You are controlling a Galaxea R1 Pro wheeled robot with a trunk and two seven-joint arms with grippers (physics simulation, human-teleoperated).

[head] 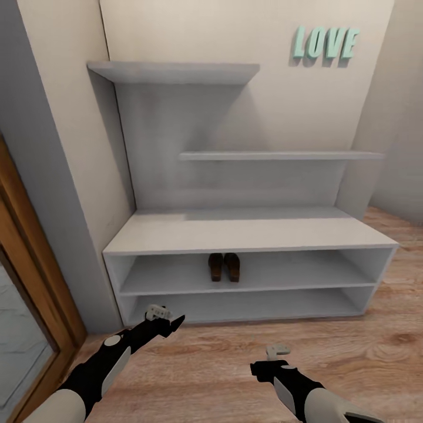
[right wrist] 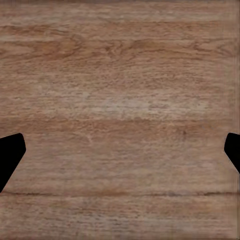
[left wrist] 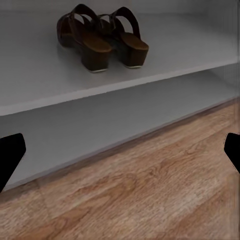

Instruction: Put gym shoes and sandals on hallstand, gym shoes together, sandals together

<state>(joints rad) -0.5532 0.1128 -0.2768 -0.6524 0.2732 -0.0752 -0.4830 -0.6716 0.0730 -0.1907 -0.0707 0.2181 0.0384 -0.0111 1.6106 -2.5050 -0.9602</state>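
Hallstand [head: 247,232] against the far wall, with both sandals [head: 224,267] side by side and touching on its upper shelf bay, near the middle. My left gripper [head: 167,320] hangs spread and empty over the corridor floor [head: 211,364] just before the lower bay; my right gripper [head: 267,363], likewise spread, is nearer, above bare planks.

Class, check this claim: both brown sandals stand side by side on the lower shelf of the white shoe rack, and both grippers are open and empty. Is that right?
Not quite. The sandals stand side by side on the upper of the shoe rack's two open shelves, not the lower; the head view shows this. The rest holds: the left gripper and right gripper are open and empty.
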